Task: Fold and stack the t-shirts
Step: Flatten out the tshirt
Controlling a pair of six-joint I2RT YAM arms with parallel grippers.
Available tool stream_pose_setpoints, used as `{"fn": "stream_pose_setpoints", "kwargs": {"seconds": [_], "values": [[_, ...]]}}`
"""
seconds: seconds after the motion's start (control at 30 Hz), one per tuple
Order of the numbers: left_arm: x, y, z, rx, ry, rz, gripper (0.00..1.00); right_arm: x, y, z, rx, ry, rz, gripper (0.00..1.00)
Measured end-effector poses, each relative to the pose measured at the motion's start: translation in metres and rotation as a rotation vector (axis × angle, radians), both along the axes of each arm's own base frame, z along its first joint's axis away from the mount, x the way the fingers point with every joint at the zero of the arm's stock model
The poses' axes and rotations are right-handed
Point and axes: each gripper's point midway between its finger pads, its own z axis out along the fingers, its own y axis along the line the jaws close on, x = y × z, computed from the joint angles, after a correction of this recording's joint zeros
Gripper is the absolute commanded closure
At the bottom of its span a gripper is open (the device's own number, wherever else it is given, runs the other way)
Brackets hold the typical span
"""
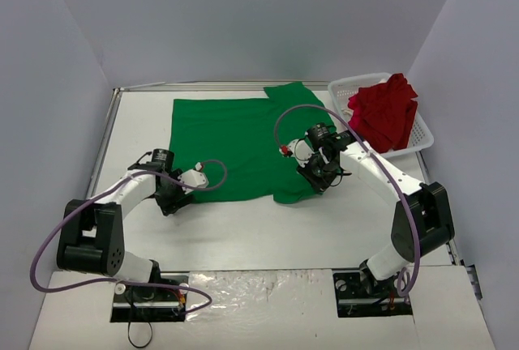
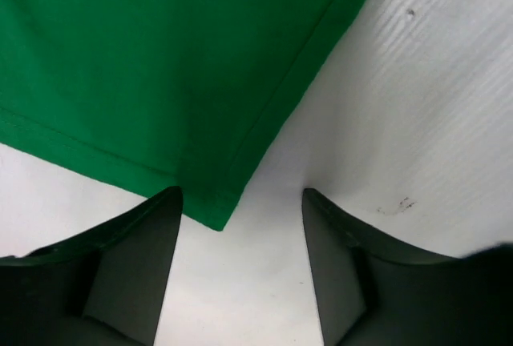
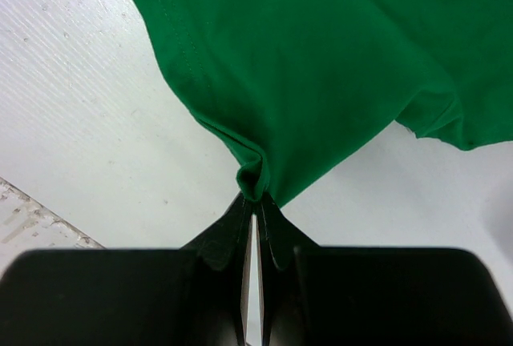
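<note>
We see the green t-shirt [image 1: 231, 143] spread mostly flat on the desk [image 1: 243, 232], one sleeve pointing toward the far right. Everything else is placed from it.

At its near left corner sits the left hand [image 2: 240, 198]. The jaws stand well apart, and the hemmed corner of the shirt lies on the desk between the two fingertips. The cloth is not pinched; the left fingertip is right at the hem, and the right one is clear of it on bare desk.

At its near right corner sits the right hand [image 3: 255, 202]. The jaws are closed tight on a small gathered fold of the green cloth, which puckers into creases just beyond the fingertips. The shirt's right edge looks rumpled there.

To the right of the green t-shirt, just beside its far sleeve, stands a white lattice basket [image 1: 354, 84]. The red t-shirt [image 1: 385, 113] lies heaped in it, crumpled, with part draped over the far rim.
</note>
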Motion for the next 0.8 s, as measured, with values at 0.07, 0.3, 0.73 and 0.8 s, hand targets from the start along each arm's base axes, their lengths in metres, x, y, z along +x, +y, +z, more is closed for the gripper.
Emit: {"fn": "stream_pose_setpoints", "kwargs": {"seconds": [0.07,0.3,0.73,0.8], "values": [[0.004,-0.001,-0.001,-0.002,0.003,0.002,0.55,0.000,-0.001,0.000,0.000,0.000,-0.003,1.00],[0.010,-0.002,-0.002,0.000,0.013,0.002,0.71,0.001,-0.002,-0.002,-0.002,0.006,-0.006,1.00],[0.012,-0.004,-0.003,-0.006,0.027,0.017,0.98,0.000,-0.007,0.005,0.004,-0.009,-0.021,1.00],[0.010,-0.005,-0.003,-0.008,0.033,0.019,0.98,-0.003,-0.009,0.014,0.021,-0.026,-0.025,1.00]]}}
